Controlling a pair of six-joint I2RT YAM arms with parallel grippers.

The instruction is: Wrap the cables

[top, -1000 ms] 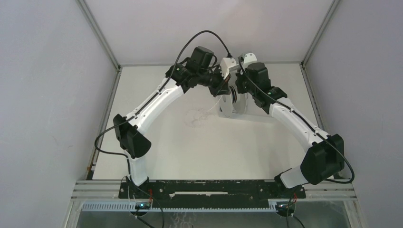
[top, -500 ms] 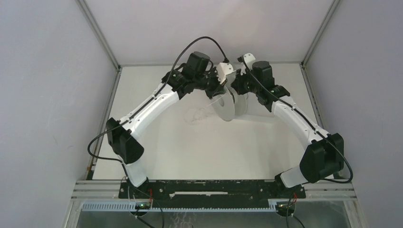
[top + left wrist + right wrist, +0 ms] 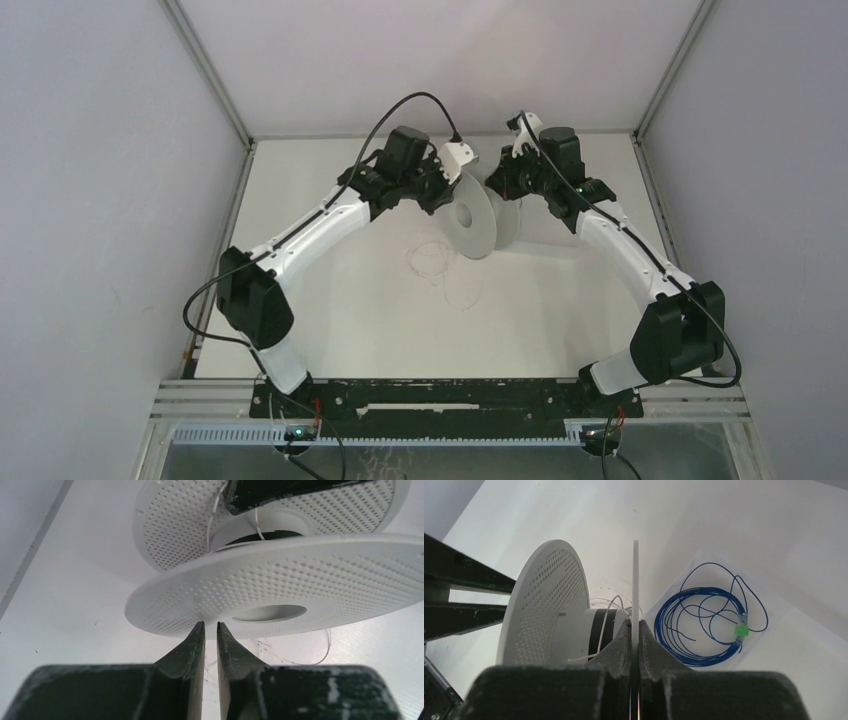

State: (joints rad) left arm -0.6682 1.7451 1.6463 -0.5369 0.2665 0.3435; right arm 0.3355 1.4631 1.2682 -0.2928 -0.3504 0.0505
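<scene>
Both arms reach to the far middle of the table (image 3: 350, 320), elbows bowed outward, wrists meeting at the white perforated spool (image 3: 475, 220). The left arm comes in from the left and the right arm from the right.

My left wrist camera shows the left gripper (image 3: 209, 626) with its fingers slightly parted. A narrow gap runs between them with nothing in it, and the tips sit right at the rim of the spool's near flange. I can't quite tell whether they touch it. On the right wrist camera, the right gripper (image 3: 635, 625) is clenched on the thin edge of the spool's other flange, which stands edge-on between its fingers.

The cable (image 3: 432, 260) lies in faint loose loops on the table just in front of the spool. From the left wrist I can follow the strand under the flange and up onto the hub. Only the right wrist view shows the blue wire coil (image 3: 704, 615) with its green tag (image 3: 740, 629), lying beside the spool. From above, the spool hides it.

Compared with a second ago, the spool has turned so its near flange faces the overhead camera more. The left elbow has swung out to the left, and the loose loops have spread nearer to me.
</scene>
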